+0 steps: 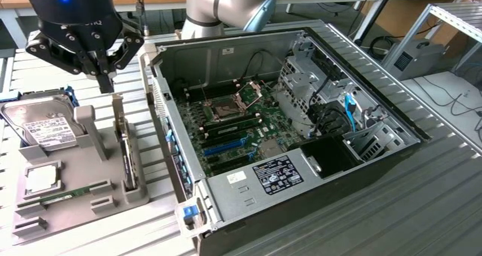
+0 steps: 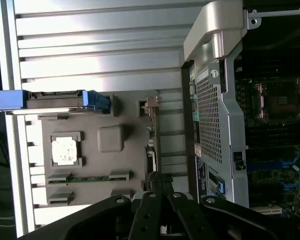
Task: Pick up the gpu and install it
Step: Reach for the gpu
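At the frame's left the hard drive [image 1: 45, 126] leaned in the grey holder [image 1: 90, 194]. Upper left, the tool [image 1: 105, 84] hung clenched and empty just above the gpu [image 1: 128, 154], which stood on edge in the holder's slot. Lowered shut, it would likely jab the card's top edge rather than straddle it, tipping it toward the case [image 1: 249, 182] wall close on the right.

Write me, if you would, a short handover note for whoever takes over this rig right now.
Gripper: shut, holding nothing, hovering close above one end of the gpu.
gpu: standing on edge in the grey holder, beside the open computer case.
Done: nothing visible yet; the gpu is not lifted.
Left: pick it up and install it in the case.
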Motion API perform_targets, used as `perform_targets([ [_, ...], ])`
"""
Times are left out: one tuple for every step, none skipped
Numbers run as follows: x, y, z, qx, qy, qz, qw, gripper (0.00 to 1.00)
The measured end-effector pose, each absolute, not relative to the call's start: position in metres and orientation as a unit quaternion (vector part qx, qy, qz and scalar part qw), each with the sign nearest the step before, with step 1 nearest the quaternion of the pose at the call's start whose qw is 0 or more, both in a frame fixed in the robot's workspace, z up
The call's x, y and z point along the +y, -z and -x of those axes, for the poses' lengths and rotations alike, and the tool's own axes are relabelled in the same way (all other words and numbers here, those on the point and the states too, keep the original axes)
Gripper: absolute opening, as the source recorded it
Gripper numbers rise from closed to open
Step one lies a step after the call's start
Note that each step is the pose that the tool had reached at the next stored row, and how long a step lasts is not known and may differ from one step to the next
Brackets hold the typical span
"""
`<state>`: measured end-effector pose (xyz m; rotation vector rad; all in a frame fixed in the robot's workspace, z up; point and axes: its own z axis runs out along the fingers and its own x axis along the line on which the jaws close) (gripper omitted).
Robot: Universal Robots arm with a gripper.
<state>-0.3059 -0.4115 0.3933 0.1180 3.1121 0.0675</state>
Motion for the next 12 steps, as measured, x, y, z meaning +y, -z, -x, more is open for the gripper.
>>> perform_targets([
  [-0.4123, -0.3933, 0.3065, 0.999, -0.022, -0.038, 0.013, 0.11],
  [-0.4130, -0.3933, 0.3070, 0.999, -0.022, -0.038, 0.013, 0.11],
  [-0.4138, -0.3933, 0.3074, 0.999, -0.022, -0.038, 0.013, 0.11],
  [-0.4146, -0.3933, 0.3079, 0.999, -0.022, -0.038, 0.013, 0.11],
  [-0.4151, -0.3933, 0.3082, 0.999, -0.022, -0.038, 0.013, 0.11],
  [-0.4156, -0.3933, 0.3086, 0.999, -0.022, -0.038, 0.013, 0.11],
  [-0.4161, -0.3933, 0.3090, 0.999, -0.022, -0.038, 0.013, 0.11],
  [-0.4168, -0.3933, 0.3096, 0.999, -0.022, -0.038, 0.013, 0.11],
  [-0.4177, -0.3933, 0.3103, 0.999, -0.022, -0.038, 0.013, 0.11],
  [-0.4181, -0.3933, 0.3108, 0.999, -0.022, -0.038, 0.013, 0.11],
  [-0.4185, -0.3933, 0.3112, 0.999, -0.022, -0.038, 0.013, 0.11],
  [-0.4191, -0.3933, 0.3116, 0.999, -0.022, -0.038, 0.013, 0.11],
])
